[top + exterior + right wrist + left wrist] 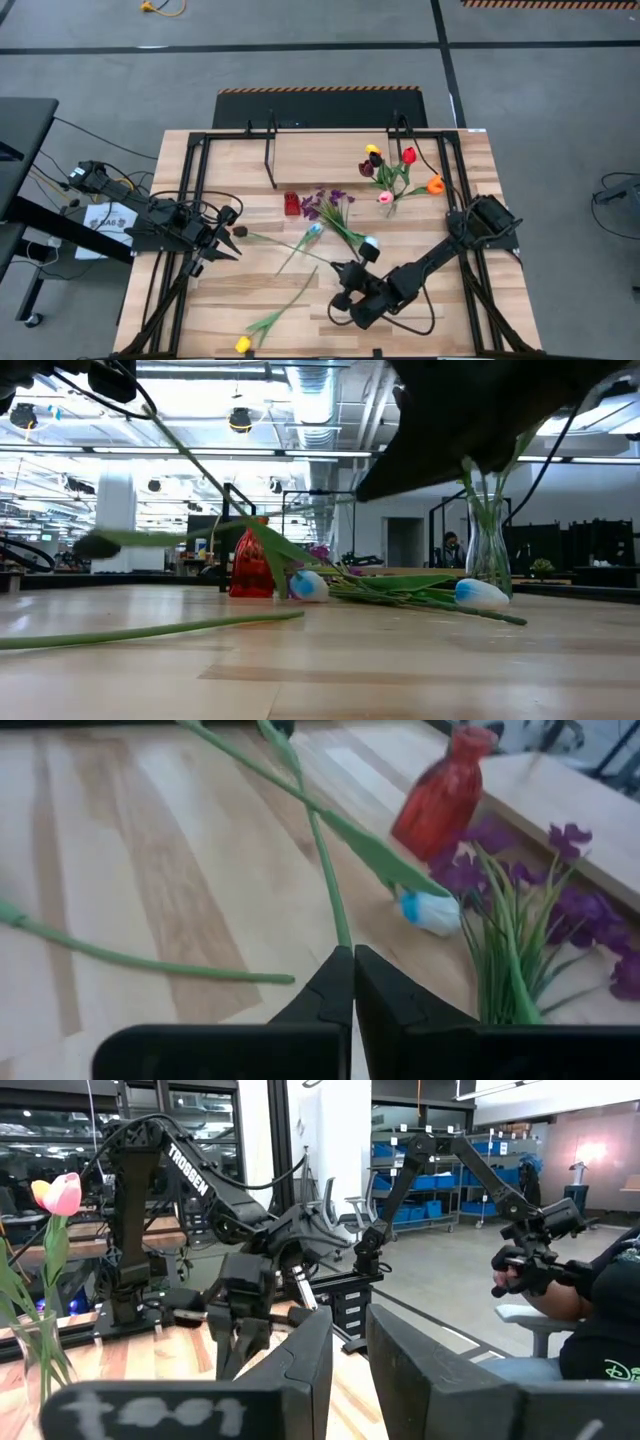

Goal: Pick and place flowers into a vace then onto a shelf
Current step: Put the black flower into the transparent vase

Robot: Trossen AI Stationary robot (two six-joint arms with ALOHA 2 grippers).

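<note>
My right gripper (352, 982) pinched together on dark tulip's stem, hanging low by loose flowers (318, 232) on table. Left gripper (222, 240) parked at left edge, fingers nearly together, holding nothing. Clear vase (388, 208) already has tulips, shelf (330, 160) behind it.

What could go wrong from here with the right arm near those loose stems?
1. The right gripper is shut on the dark tulip's stem; if it advances low, it may push the other loose stems.
2. The small red vase stands close to the purple sprig; dragging stems could tip it.
3. The glass vase already holds several tulips, so another insertion may snag or topple it.
</note>
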